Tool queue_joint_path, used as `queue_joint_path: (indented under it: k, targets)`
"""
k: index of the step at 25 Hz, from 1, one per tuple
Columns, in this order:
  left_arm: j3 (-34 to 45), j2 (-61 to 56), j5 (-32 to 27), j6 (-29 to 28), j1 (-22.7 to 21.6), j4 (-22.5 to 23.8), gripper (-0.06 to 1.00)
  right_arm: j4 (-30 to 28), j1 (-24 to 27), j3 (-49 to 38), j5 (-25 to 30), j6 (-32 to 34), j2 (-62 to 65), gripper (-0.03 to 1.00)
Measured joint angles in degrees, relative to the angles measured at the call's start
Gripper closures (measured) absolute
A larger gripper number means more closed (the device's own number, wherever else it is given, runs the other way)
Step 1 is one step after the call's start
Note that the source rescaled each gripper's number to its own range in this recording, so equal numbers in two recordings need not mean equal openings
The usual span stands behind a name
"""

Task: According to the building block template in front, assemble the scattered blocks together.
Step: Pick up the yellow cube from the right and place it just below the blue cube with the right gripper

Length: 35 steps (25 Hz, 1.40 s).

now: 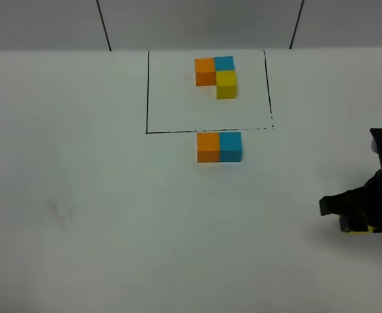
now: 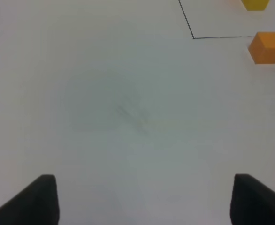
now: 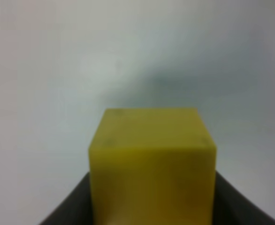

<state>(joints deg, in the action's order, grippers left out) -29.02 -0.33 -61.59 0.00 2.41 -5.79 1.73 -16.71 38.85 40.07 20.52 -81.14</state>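
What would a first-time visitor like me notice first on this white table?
Probably the colourful template, an orange, blue and yellow cluster inside the black outline at the far side. Just outside that line sits an orange-and-blue pair, and at the right edge the right gripper grips a yellow block.

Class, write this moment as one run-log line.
left gripper: open, empty | right gripper: shut on yellow block | orange-blue pair: joined, near template

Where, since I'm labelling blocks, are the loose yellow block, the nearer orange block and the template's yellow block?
loose yellow block (image 3: 151, 180), right wrist view, front face.
nearer orange block (image 1: 208, 141), exterior high view, top face.
template's yellow block (image 1: 227, 79), exterior high view, top face.
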Motion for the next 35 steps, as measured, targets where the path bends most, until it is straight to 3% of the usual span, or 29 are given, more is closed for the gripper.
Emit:
queue_joint_path:
  k: [5, 8, 21, 26, 35]
  targets:
    - [0.0, 0.0, 0.0, 0.0, 0.0, 0.0, 0.25, -3.2, -9.0, 0.5, -4.5, 11.9, -2.4, 0.72]
    - [0.0, 0.0, 0.0, 0.0, 0.0, 0.0, 0.25, -5.2, -10.7, 4.0, -5.5, 16.0, -6.5, 0.72]
    - [0.0, 0.0, 0.0, 0.0, 0.0, 0.0, 0.25, -9.1, -18.4, 27.6, -0.2, 22.5, -29.3, 0.72]
    - [0.0, 0.0, 0.0, 0.0, 0.0, 0.0, 0.25, -14.1, -22.1, 31.2, 0.2, 29.1, -33.4, 0.72]
    - [0.0, 0.0, 0.0, 0.0, 0.0, 0.0, 0.25, -15.6, -23.0, 37.4, 2.6, 30.6, -38.6, 0.72]
